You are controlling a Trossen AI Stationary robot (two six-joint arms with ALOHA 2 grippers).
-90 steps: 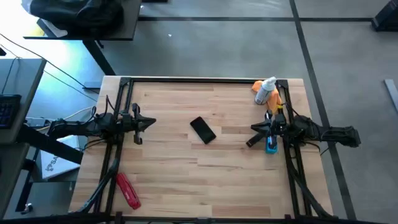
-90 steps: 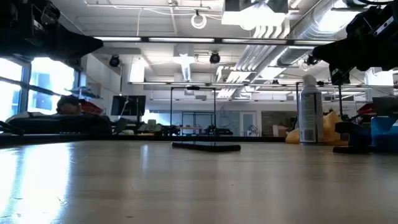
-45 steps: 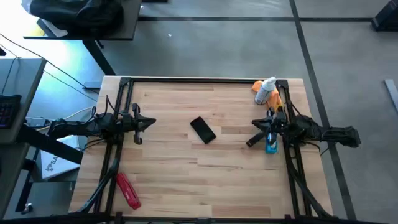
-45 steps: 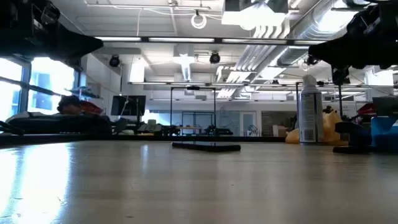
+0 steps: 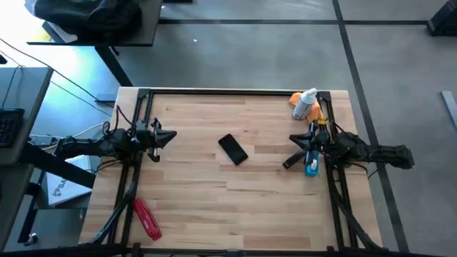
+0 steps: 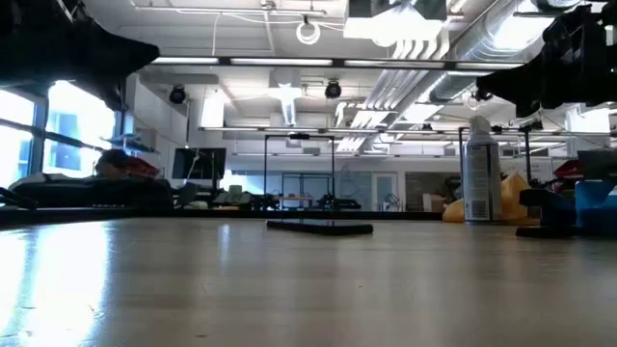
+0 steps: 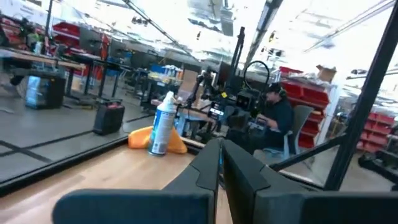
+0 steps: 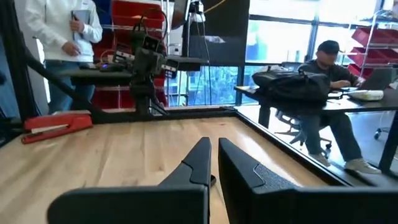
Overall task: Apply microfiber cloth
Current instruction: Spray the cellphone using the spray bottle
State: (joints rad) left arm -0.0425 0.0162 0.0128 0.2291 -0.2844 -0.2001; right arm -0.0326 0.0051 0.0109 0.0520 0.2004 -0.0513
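Partly hidden — microfiber cloth (image 5: 297,105) behind the spray bottle (image 5: 307,104).

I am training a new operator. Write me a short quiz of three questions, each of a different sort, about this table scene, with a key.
1. True or false: the microfiber cloth lies beside the white spray bottle at the table's far right corner.
2. Which thing lies nearest the table's middle? A) black phone B) red tool C) blue item
3. Fill in: the left gripper and right gripper both hold ____.

Key: 1 true; 2 A; 3 nothing.
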